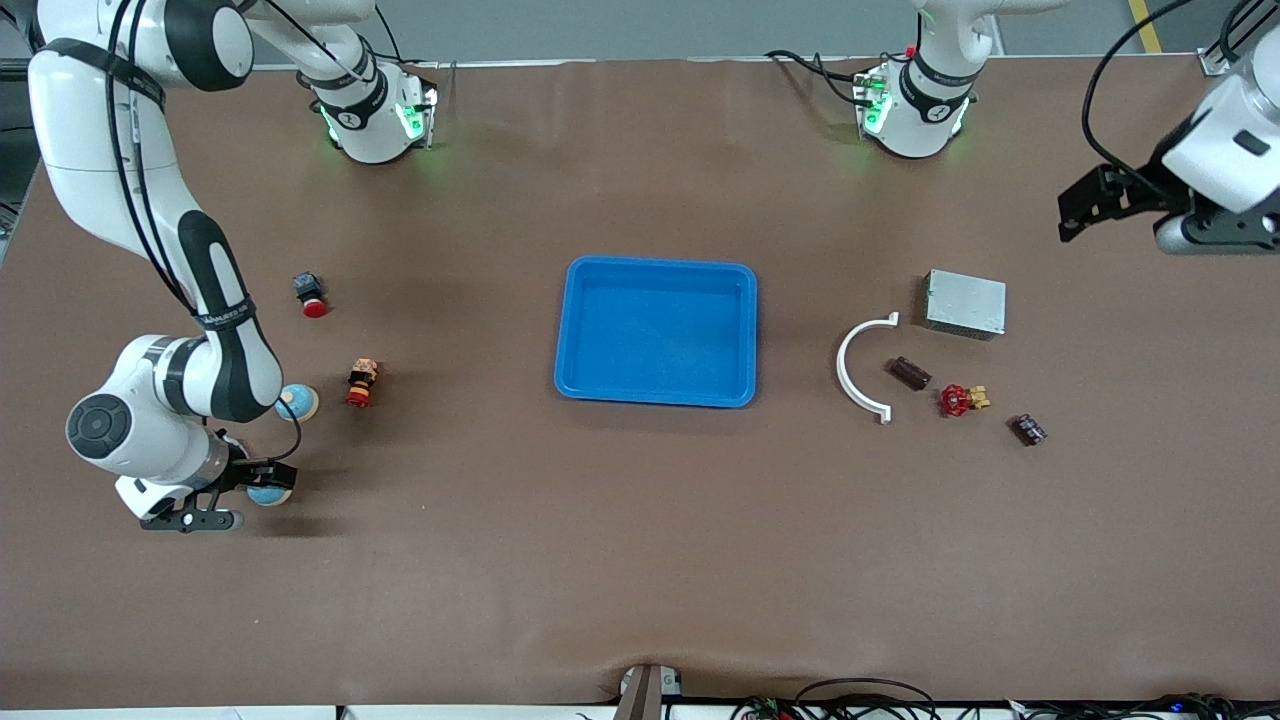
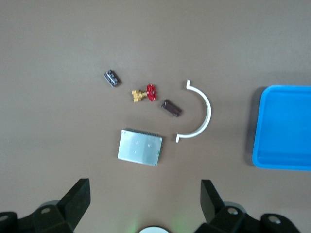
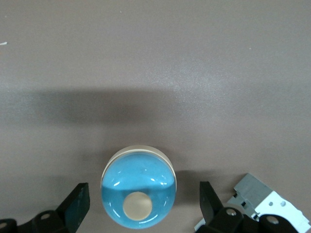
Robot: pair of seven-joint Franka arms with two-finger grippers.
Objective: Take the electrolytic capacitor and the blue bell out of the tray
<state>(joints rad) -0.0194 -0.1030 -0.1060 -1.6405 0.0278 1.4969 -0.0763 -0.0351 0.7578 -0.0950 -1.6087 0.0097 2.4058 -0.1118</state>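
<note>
A: Where does the tray (image 1: 655, 268) sit?
B: Mid-table, between the ends. A capacitor (image 1: 911, 373) lies beside the curved bracket (image 1: 856, 366), toward the left arm's end.
A: And the bell (image 3: 139, 188)?
B: Toward the right arm's end.

A blue dome bell (image 3: 139, 188) with a cream button on top sits upright on the worktop at the right arm's end, with a second blue bell (image 1: 298, 401) just farther from the front camera. Toward the left arm's end, two dark cylindrical capacitors lie on their sides: one (image 1: 911, 373) beside the white curved piece (image 1: 858, 367), another (image 1: 1028, 429) nearer the front camera.
</note>
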